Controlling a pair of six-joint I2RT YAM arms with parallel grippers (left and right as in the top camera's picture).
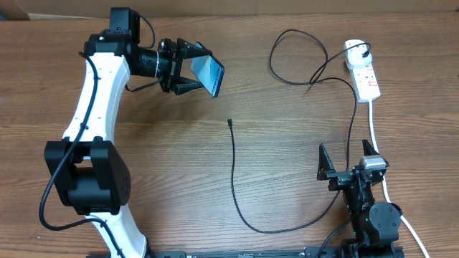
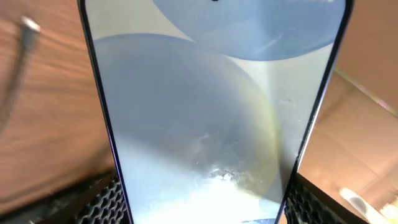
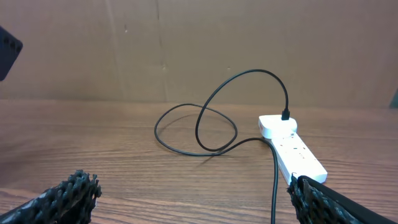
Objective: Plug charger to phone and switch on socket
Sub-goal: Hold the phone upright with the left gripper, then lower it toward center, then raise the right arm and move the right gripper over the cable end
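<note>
Now my left gripper (image 1: 199,69) is clamping the lit pale-blue phone (image 1: 211,74) aloft; my right gripper (image 1: 346,155) is gaping empty; the socket (image 1: 363,72) is holding a white plug (image 3: 285,115), the charger (image 1: 233,165) tip lying on the table (image 1: 287,122)

Even soft light on my table (image 1: 287,150), faint shadows; my left wrist view shows white glare low on the phone (image 2: 205,106), charger (image 2: 18,62) blurred.
</note>
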